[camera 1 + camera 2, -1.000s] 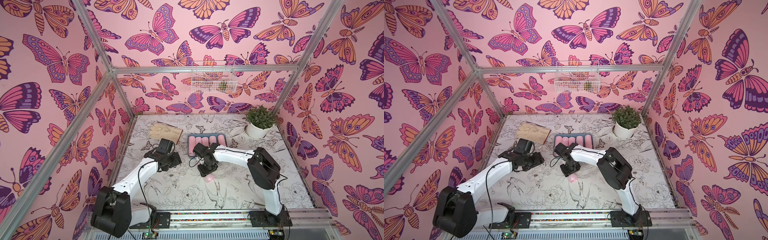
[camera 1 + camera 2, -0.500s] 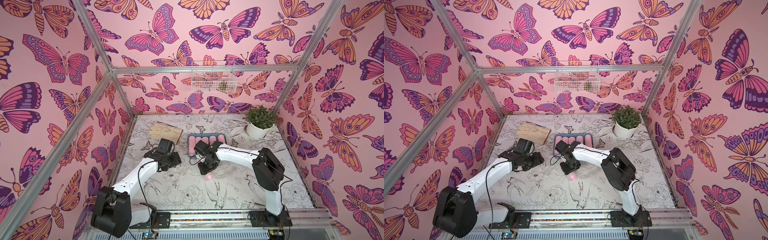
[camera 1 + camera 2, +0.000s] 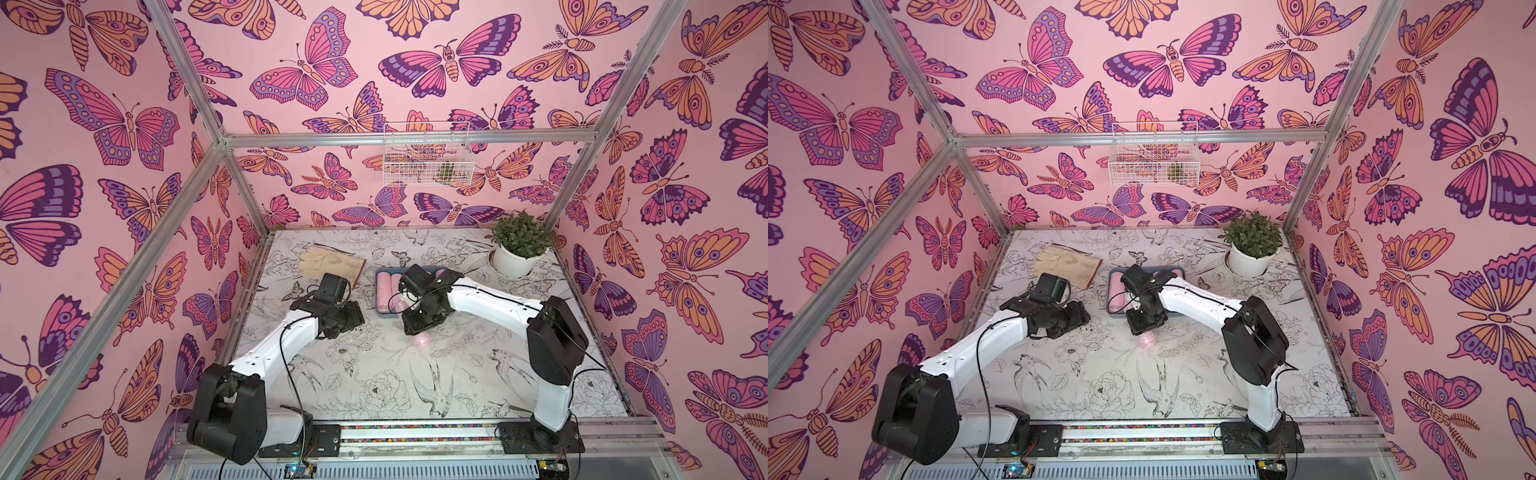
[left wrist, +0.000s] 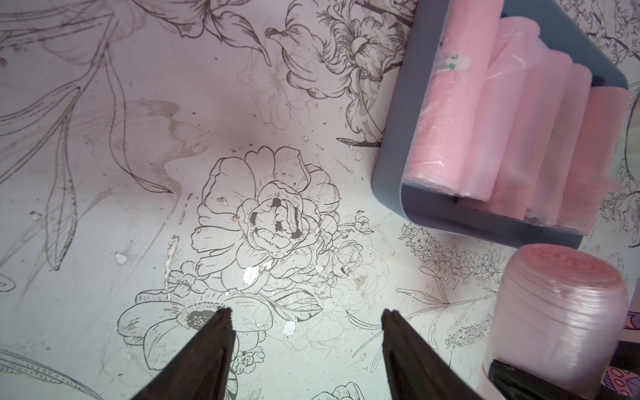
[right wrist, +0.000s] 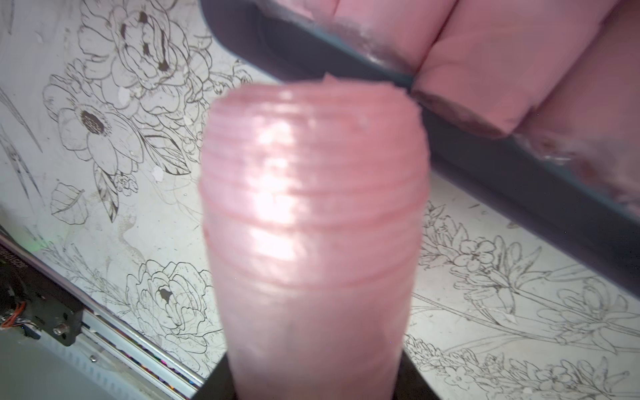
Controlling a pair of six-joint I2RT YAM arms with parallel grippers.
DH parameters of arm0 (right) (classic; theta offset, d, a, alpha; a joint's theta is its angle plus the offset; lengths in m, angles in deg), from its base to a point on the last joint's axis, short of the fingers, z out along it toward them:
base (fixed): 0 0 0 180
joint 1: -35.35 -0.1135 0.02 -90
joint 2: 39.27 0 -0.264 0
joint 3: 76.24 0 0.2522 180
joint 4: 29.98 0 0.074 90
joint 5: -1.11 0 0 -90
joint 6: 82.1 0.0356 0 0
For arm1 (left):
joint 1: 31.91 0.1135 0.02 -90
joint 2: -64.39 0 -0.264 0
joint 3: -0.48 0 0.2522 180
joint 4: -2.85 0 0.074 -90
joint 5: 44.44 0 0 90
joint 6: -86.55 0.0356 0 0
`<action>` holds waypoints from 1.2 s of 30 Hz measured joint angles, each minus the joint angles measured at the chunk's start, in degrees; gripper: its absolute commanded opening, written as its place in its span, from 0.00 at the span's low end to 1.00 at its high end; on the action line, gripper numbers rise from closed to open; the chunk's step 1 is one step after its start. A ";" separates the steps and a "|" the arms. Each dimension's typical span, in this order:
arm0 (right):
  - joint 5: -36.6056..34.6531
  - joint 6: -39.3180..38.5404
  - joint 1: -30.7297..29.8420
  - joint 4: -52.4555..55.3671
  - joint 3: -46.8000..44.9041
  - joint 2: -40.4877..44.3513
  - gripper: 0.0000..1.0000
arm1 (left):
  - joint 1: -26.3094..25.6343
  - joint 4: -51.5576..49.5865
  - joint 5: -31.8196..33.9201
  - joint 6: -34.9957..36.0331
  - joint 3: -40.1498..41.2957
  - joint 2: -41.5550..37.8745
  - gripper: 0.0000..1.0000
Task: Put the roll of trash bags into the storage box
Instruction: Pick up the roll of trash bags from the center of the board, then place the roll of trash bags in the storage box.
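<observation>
My right gripper (image 3: 420, 333) (image 3: 1144, 333) (image 5: 317, 381) is shut on a pink roll of trash bags (image 3: 422, 340) (image 3: 1147, 340) (image 5: 311, 207) (image 4: 557, 311). The roll sticks out of the jaws just in front of the near wall of the blue-grey storage box (image 3: 380, 313) (image 3: 1116, 314) (image 4: 391, 156) (image 5: 485, 166). Several pink rolls (image 3: 384, 291) (image 4: 485, 121) lie side by side inside the box. My left gripper (image 3: 358, 316) (image 3: 1084, 316) (image 4: 308, 311) is open and empty over the bare table, left of the box.
A tan glove (image 3: 332, 266) lies at the back left of the table. A potted plant (image 3: 517, 249) stands at the back right. A white wire basket (image 3: 426, 160) hangs on the back wall. The arms' base rail (image 3: 415, 432) runs along the front edge.
My right gripper has carried the roll a little way back, closer to the box's near wall. The left arm has moved only slightly.
</observation>
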State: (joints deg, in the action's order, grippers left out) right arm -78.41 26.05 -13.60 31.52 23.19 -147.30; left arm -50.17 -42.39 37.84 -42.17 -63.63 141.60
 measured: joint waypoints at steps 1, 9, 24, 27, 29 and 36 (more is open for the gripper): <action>0.11 -0.04 0.46 0.02 0.04 0.39 0.47 | 0.00 0.00 -0.24 0.17 -0.24 0.20 0.72; 1.42 -0.87 5.20 0.20 1.64 1.16 0.47 | 0.04 0.13 -1.51 0.76 -0.59 0.87 0.72; 6.34 -1.73 18.38 0.22 6.73 0.07 0.46 | 0.04 0.17 -1.73 0.55 0.15 -0.98 0.72; 7.19 -1.66 20.87 0.02 9.60 -2.08 0.46 | 0.04 0.17 -1.70 0.31 0.42 -1.05 0.72; 7.80 -1.53 22.12 -0.11 11.54 -4.09 0.46 | 0.04 0.20 -1.68 0.31 0.39 -1.05 0.72; 9.14 -1.46 22.99 0.02 16.22 -10.78 0.46 | 0.04 0.22 -1.68 0.33 -0.42 0.11 0.72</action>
State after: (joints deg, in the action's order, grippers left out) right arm -69.28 24.59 9.39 31.55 39.41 -158.07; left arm -50.12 -42.18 36.16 -41.85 -64.05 141.71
